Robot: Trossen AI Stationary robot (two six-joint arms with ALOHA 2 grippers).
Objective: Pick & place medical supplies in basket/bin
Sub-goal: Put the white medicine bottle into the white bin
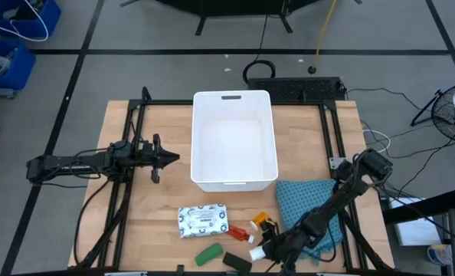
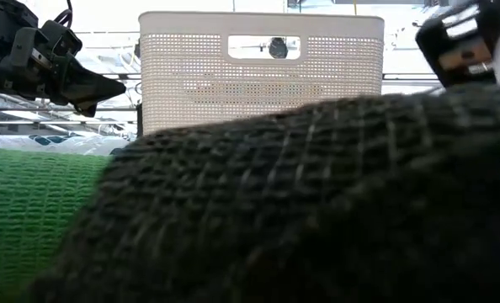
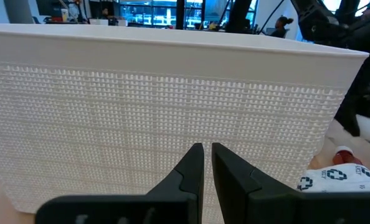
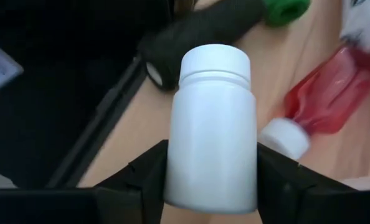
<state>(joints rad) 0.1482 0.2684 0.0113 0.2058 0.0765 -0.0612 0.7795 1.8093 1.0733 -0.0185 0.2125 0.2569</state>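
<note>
My right gripper point(image 4: 211, 186) is at the table's near edge, shut on the small white cylinder point(image 1: 256, 251), a capped bottle. Beside it lie the red tube with white cap point(image 4: 325, 84), the black oblong point(image 4: 203, 31) and the green oblong point(image 1: 208, 253). The white printed packet point(image 1: 203, 221) and the orange vial point(image 1: 262, 221) lie flat a little farther in. The white tub point(image 1: 235, 138) stands at the table's middle. My left gripper point(image 1: 166, 159) hovers shut just left of the tub wall point(image 3: 172, 106). In the low view the black oblong point(image 2: 317, 210) fills the foreground. My right gripper pinches the white cylinder by its body point(image 4: 210, 149), one finger point(image 4: 151, 171) on each side. The fingers lie along the bottle, coming slanting from the table's right. Its cap point(image 4: 215, 62) points away from the wrist. I cannot tell whether it is clear of the table.
A teal checked cloth point(image 1: 308, 211) lies under my right arm, right of the items. Black frame rails point(image 1: 128, 192) run along the table's sides. Bare wood shows between the left rail and the packet point(image 1: 155, 207).
</note>
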